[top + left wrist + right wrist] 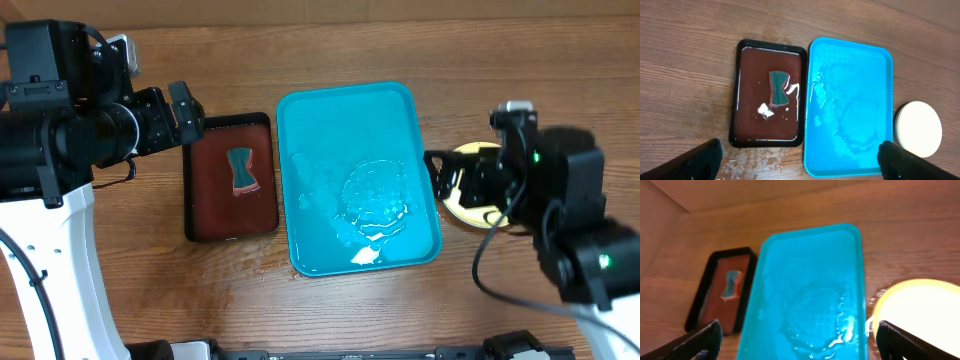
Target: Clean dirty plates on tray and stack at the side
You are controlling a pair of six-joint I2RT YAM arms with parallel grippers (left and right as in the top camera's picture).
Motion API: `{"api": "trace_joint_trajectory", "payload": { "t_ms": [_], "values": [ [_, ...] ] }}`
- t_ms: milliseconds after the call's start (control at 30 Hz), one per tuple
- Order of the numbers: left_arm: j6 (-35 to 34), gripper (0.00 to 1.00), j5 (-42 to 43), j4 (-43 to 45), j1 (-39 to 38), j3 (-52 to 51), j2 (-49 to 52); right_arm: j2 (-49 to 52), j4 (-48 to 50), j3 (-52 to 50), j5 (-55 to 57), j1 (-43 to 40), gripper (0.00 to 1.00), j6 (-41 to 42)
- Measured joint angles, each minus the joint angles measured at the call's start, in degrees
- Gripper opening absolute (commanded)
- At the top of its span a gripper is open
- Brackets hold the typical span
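The turquoise tray (340,120) lies mid-table, wet with water, and holds no plates; it also shows in the left wrist view (855,60) and the right wrist view (810,255). The plates (468,195) sit stacked on the table just right of the tray, yellow-green rim on top, partly hidden by my right arm. The stack shows pale in the left wrist view (918,129) and the right wrist view (920,310). My left gripper (800,162) is open and empty, high above the red-brown tray. My right gripper (800,340) is open and empty, above the tray's right edge beside the stack.
A dark red-brown tray with black rim (205,190) lies left of the turquoise tray, holding water and a teal sponge (242,170). Water droplets spot the wood in front of it (770,160). A small white glint shows on the water in the turquoise tray's near end.
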Motion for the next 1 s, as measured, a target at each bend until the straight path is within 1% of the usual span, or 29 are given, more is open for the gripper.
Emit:
{"api": "trace_joint_trajectory", "payload": {
  "t_ms": [67,133,200,233,267,367,433,533,600,700,933,1000],
  "values": [
    [0.0,1.0,0.0,0.02,0.0,0.0,0.0,-5.57,6.69,-5.88,1.4,-0.11,1.0,-0.07],
    [0.0,1.0,0.0,0.04,0.0,0.0,0.0,-12.39,15.45,-12.48,2.19,-0.52,1.0,-0.13],
    [-0.02,1.0,0.02,0.04,0.0,-0.02,0.0,-21.77,25.33,-21.24,2.95,-1.27,1.0,-0.15],
    [-0.02,1.0,0.0,0.02,0.0,-0.04,0.0,-23.91,27.28,-23.21,3.04,-1.49,1.0,-0.2],
    [-0.02,1.0,0.02,0.02,0.0,-0.04,0.0,-28.0,31.15,-27.23,3.15,-1.9,1.0,-0.17],
    [-0.02,1.0,0.02,0.0,0.0,-0.04,0.0,-38.73,35.71,-37.55,3.37,-3.3,1.0,-0.15],
    [-0.02,1.0,0.0,0.02,0.0,-0.04,0.0,-44.94,36.33,-43.82,3.37,-4.17,1.0,-0.11],
    [-0.02,1.0,0.02,0.04,0.0,-0.04,0.0,-52.26,36.26,-50.34,3.32,-4.98,1.0,0.0],
    [-0.02,1.0,0.02,0.0,0.0,-0.04,0.0,-54.1,37.33,-52.65,3.3,-5.38,1.0,0.09],
    [-0.02,1.0,0.02,0.0,0.0,-0.04,0.0,-54.21,38.07,-54.27,3.3,-5.46,1.0,0.11],
    [-0.02,1.0,0.02,0.0,0.0,-0.04,0.0,-54.71,49.13,-62.49,3.28,-5.62,1.0,0.13],
    [-0.02,1.0,0.02,0.04,0.0,-0.04,0.0,-54.71,48.5,-63.6,3.3,-5.64,1.0,0.22]
  ]
}}
